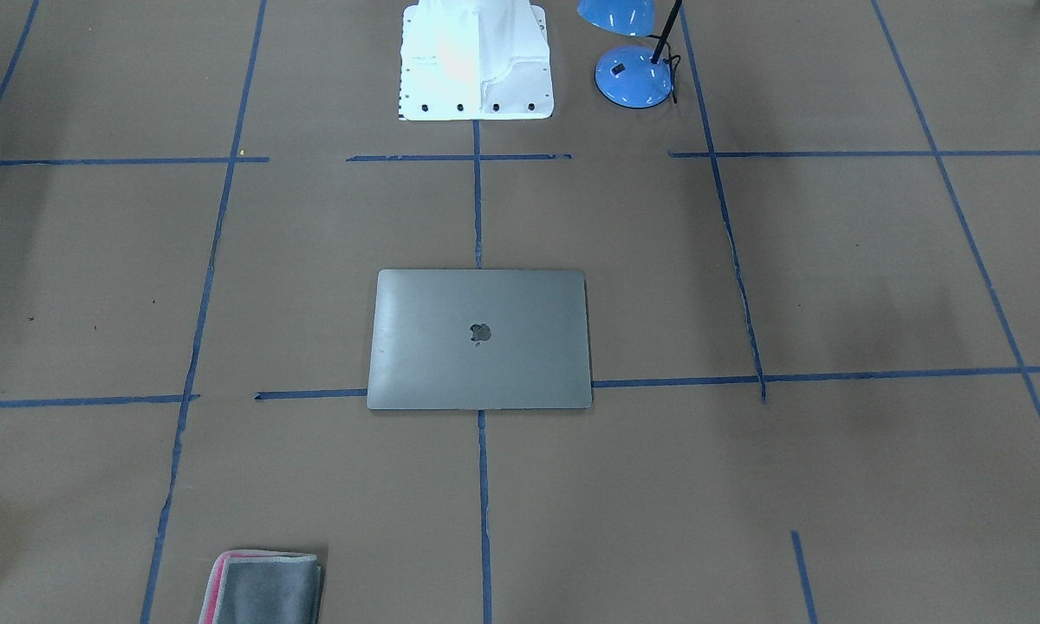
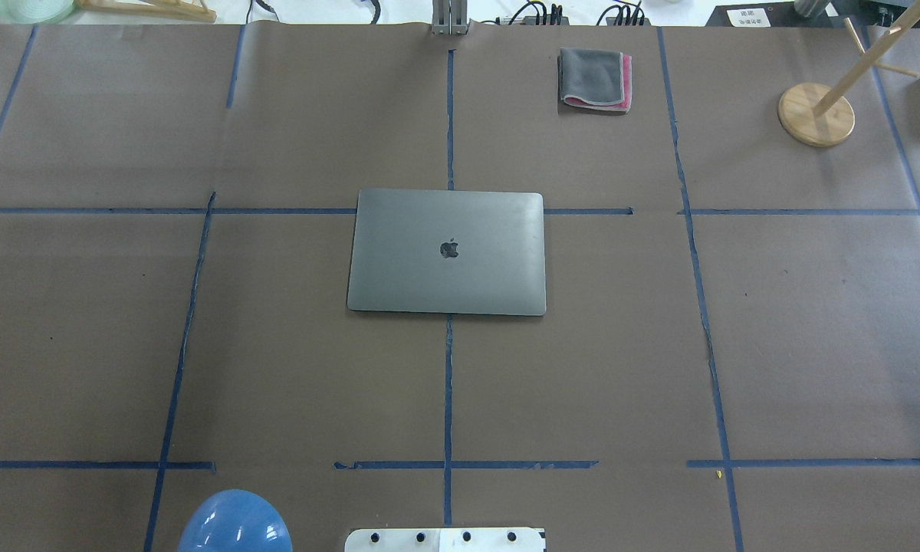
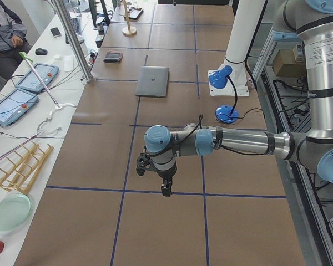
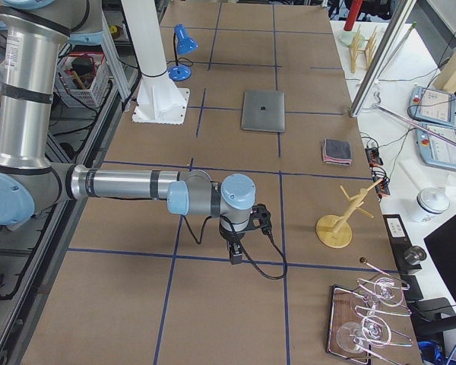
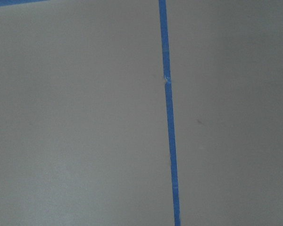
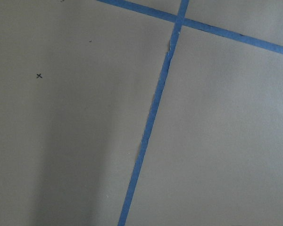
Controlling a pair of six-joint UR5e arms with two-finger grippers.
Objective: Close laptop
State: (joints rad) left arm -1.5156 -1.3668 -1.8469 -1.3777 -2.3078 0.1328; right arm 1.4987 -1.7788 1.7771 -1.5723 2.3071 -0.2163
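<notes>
We are looking at the laptop (image 2: 446, 251) lying shut, lid up, at the middle of the table (image 2: 276, 360).
Our left gripper (image 3: 165, 190) and right gripper (image 4: 235, 255) are hanging well apart from it, and we are finding each claw too small to tell whether it is released or clenched.

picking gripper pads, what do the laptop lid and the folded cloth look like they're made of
The laptop, lid shut flat, looks like metal, probably aluminium: even matte grey with a soft sheen and a dark logo. The folded cloth looks like soft fabric, perhaps microfibre: dull grey over pink, limp folds.
</notes>
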